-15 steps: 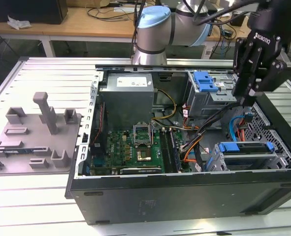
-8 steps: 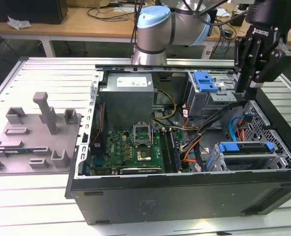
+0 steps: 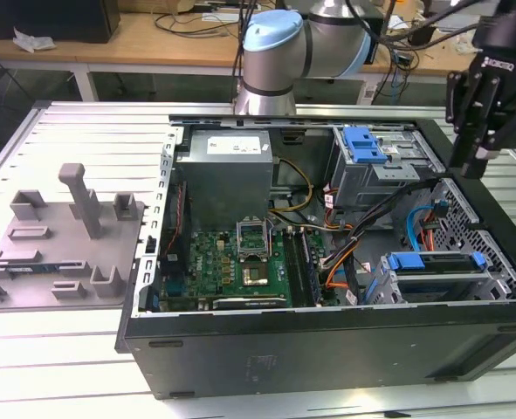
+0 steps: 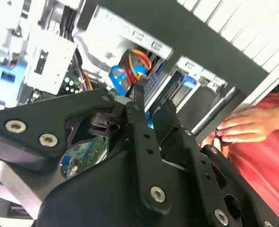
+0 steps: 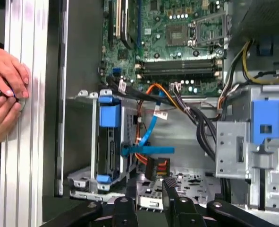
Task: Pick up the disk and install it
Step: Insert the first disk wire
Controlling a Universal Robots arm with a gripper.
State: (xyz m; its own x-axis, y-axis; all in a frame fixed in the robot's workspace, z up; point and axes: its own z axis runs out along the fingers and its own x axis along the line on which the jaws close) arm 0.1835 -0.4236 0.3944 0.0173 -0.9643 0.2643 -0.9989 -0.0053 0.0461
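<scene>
Stiffness and density mark the disk (image 3: 436,262). It is a metal-bodied drive in a blue plastic carrier, which I judge heavy for its size, unbending, smooth on its faces and easily harmed by a knock. The best hold looks to be square across the carrier's side rails or the drive's long edges, leaving the labelled face and the connector end alone. The plastic rails may give a little under a hard squeeze. The disk sits in the drive cage (image 3: 388,292) at the corner of the case (image 3: 327,349) where the near wall meets the side wall on the exterior view's right. So far as I can tell it stands on edge, with the blue carrier bar uppermost. In the first wrist view the disk (image 5: 108,142) shows edge-on between the cage walls, so the install looks done or nearly so. The hand (image 3: 476,161) hangs above that side wall, well apart from the disk. In both wrist views its jaws are closed on the edge of that wall. By count there is one disk, one hand and one case on the slatted desk (image 3: 65,131). One grey fixture (image 3: 65,236) sits towards the desk's edge on the exterior view's left, and one blue latch plate (image 3: 362,144) tops the far cage. A person's two hands (image 5: 7,75) rest on the desk just beside the case wall.
</scene>
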